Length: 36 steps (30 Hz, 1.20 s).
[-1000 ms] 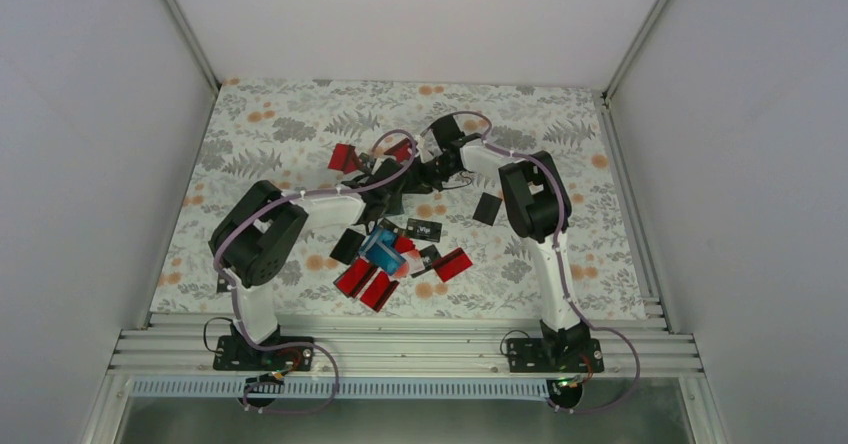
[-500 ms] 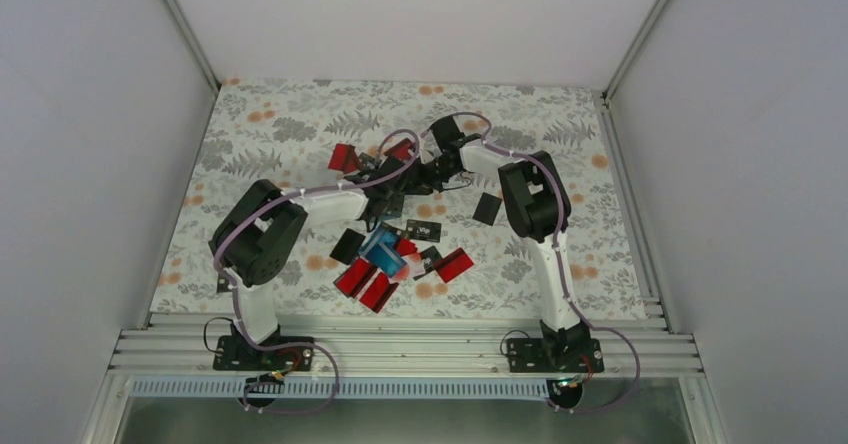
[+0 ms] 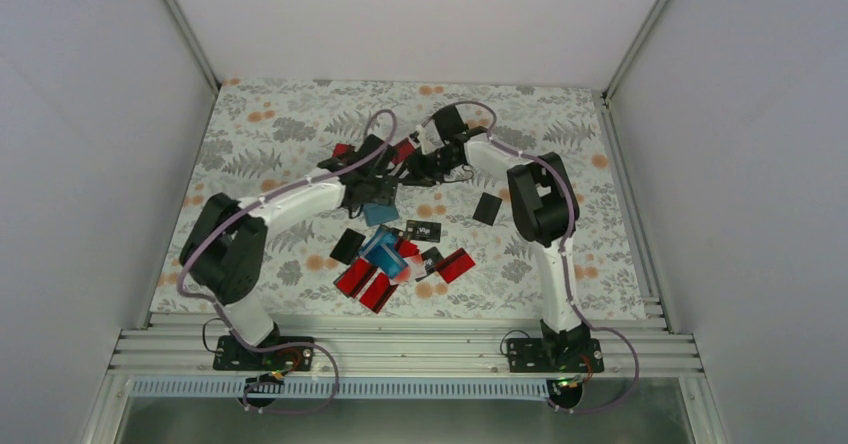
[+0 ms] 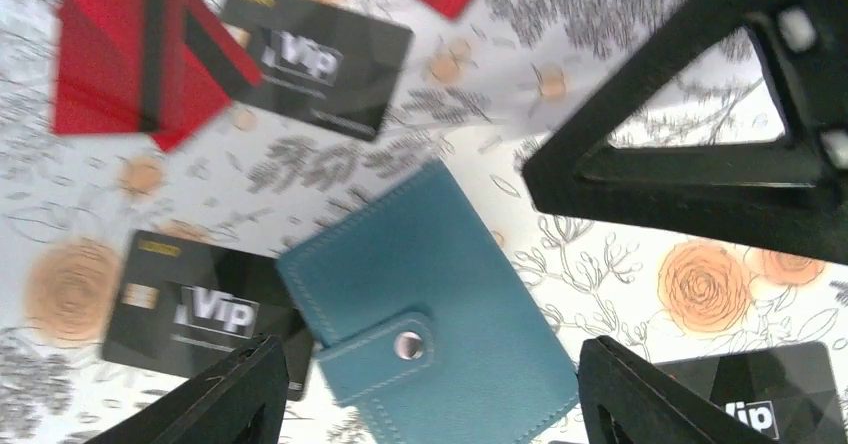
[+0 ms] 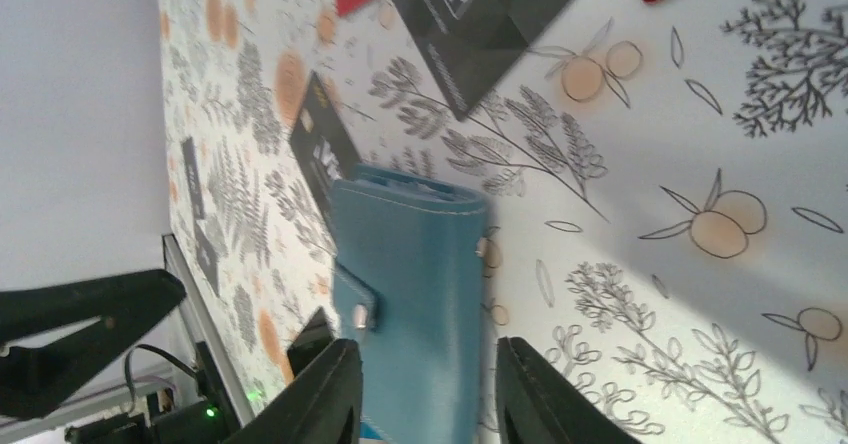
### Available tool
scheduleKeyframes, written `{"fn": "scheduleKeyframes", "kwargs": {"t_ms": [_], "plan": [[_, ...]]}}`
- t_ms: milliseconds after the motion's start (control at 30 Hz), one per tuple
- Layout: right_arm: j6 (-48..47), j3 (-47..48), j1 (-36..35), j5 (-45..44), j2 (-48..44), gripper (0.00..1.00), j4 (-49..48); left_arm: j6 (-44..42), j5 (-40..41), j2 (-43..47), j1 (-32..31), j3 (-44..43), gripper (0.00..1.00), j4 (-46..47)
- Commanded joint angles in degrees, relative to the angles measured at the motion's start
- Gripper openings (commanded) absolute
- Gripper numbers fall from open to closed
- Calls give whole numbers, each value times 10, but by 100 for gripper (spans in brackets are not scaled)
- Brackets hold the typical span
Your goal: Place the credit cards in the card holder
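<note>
The card holder [image 4: 400,294] is teal, credit cards [image 4: 315,59] red and black, tablecloth [image 3: 280,129] grey-orange floral.

On my left wrist view I lose the card holder [image 4: 430,304]'s near corner below the bottom edge, and it covers one end of the left black card [image 4: 185,312]. The right black card [image 4: 765,404] is cut by that same edge, and the red card [image 4: 100,64] runs off the top. On my right wrist view the holder's lower end leaves the frame between the right gripper [image 5: 420,344]'s fingers, its outline smeared. A third black card [image 5: 322,149] slips under it. From above, I can just read 'Vip' on a black card at the edge of the pile of cards [image 3: 385,264].
</note>
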<state>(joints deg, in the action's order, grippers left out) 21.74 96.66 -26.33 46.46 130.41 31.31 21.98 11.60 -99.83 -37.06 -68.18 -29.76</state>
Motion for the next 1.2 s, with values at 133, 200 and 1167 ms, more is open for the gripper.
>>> {"fn": "scheduleKeyframes", "kwargs": {"t_ms": [133, 200, 1167], "plan": [[-16, -59, -6, -11, -68, 45, -30, -12, -58, 108, 73, 99, 73, 33], [-24, -76, -14, -14, -75, 48, -34, -7, -91, 126, 89, 138, 72, 65], [-38, -320, -50, -448, -595, 100, -285, -177, 275, 411, 102, 181, 100, 249]]}}
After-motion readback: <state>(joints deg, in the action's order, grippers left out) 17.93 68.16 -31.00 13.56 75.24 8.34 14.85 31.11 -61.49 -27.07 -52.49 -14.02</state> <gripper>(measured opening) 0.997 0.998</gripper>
